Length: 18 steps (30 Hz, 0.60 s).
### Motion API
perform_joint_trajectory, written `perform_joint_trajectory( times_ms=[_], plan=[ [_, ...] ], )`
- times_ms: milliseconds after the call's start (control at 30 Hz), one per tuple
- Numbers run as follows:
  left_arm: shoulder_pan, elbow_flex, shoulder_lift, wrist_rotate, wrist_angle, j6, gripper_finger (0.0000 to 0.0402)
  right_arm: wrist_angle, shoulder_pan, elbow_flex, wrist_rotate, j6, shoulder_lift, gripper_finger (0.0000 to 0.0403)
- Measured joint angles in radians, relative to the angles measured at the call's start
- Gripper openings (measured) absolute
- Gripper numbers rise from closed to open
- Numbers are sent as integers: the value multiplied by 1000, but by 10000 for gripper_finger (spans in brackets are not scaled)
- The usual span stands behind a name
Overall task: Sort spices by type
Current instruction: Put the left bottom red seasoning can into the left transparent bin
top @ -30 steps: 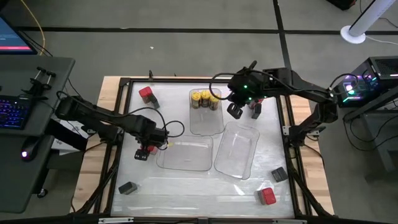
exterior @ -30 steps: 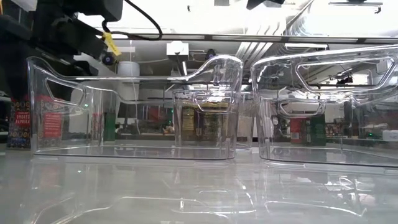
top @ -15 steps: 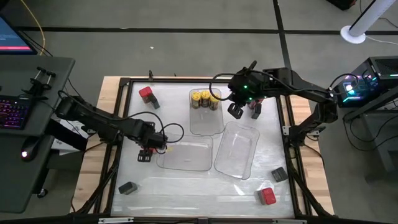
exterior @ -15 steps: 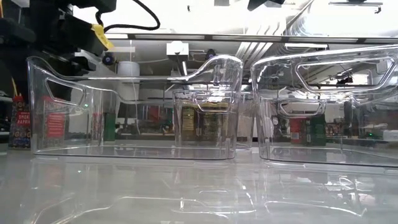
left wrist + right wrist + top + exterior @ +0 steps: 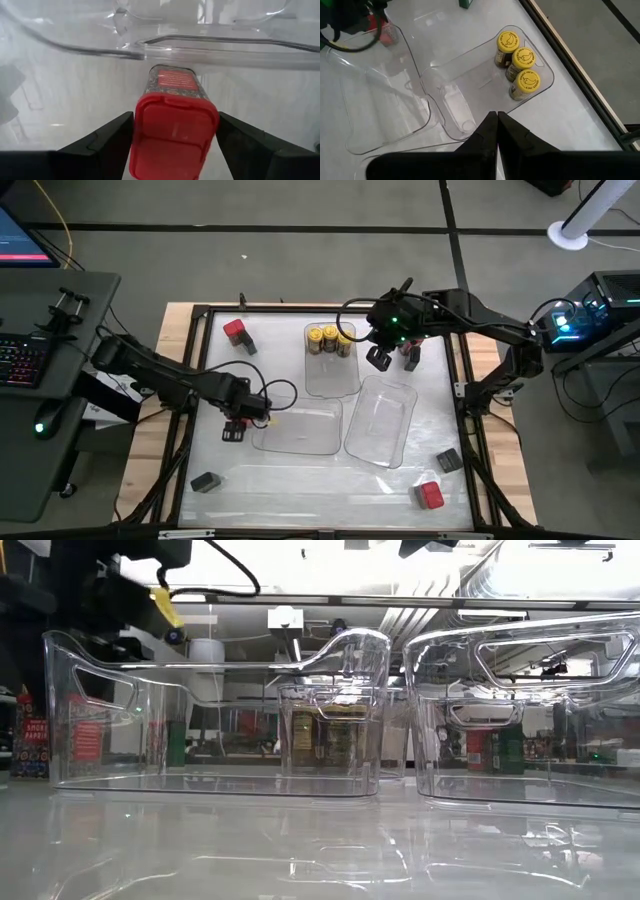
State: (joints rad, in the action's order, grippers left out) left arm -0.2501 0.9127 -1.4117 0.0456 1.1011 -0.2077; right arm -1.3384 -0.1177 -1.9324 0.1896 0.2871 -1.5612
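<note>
You have three clear trays on the table (image 5: 300, 485): the far tray (image 5: 330, 375) with three yellow-lidded jars (image 5: 330, 340) in its back end, the left tray (image 5: 300, 428) and the right tray (image 5: 380, 420), both of which look empty.

The step in hand is the pick of a red spice. The left gripper (image 5: 172, 135) is low at the table, just beside the left tray's outer wall, and its fingers stand on both sides of a red-lidded jar (image 5: 172, 125). A narrow gap seems to show on each side, so I judge the jaws not yet clenched.

Next you need to close on the lid squarely, lift above the tray wall, and set the jar inside.

The right gripper (image 5: 378, 358) waits over the far tray's right edge, jaws pressed together, holding nothing.

Other spices lie apart: a red one (image 5: 236, 332) far left, a red one (image 5: 430, 495) and a dark one (image 5: 449, 460) near right, a dark one (image 5: 205, 482) near left.
</note>
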Motion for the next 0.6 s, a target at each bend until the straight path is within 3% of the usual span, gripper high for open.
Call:
perform_joint_trajectory(
  times_ms=[233,333,467,600],
  plan=[
    [1,0,-91,-1,0,7,262,2,0,0,0,-4,0,0],
    [1,0,-93,-1,3,8,242,2,0,0,0,-4,0,0],
    [1,17,-49,-2,51,-11,188,2,0,0,-1,-4,0,0],
    [10,48,41,1,166,-56,188,2,0,0,-1,-4,0,0]
  ],
)
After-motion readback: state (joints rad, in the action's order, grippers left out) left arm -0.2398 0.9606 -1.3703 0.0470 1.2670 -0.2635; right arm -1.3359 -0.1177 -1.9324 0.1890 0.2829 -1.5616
